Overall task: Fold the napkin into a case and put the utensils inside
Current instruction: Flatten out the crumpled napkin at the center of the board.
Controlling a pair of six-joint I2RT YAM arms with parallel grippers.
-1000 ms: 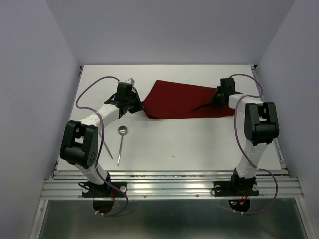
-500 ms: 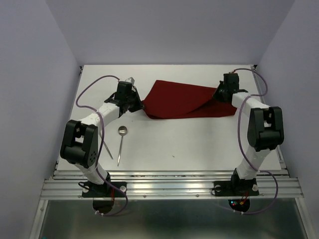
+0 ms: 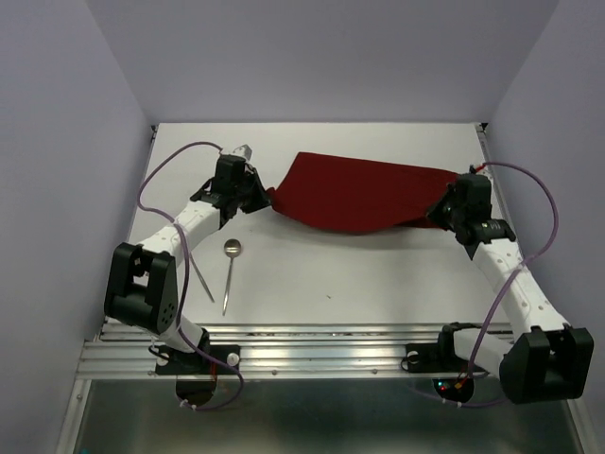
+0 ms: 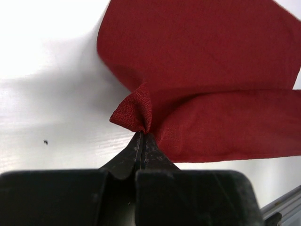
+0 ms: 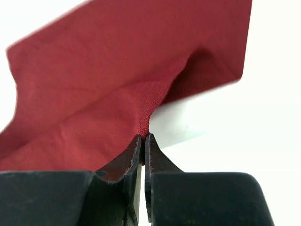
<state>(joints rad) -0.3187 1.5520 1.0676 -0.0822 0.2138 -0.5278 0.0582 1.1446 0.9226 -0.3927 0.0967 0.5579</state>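
The right arm (image 3: 515,284) has swung out toward the near edge, drawing the dark red soft cloth napkin (image 3: 354,194) wider. The right gripper (image 5: 143,137) is clenched on its right edge and the left gripper (image 4: 142,136) pinches a puckered left corner, so the cloth spans between them. The slim silver metal spoon (image 3: 230,270) and thin straight piece (image 3: 202,277) lie nearward of the left fingers (image 4: 126,161), close together.

Your white flat tabletop (image 3: 378,274) bears a dark red cloth napkin (image 3: 354,194), far side. Near left: a silver metal spoon (image 3: 229,279) beside a thin silver piece (image 3: 203,282).
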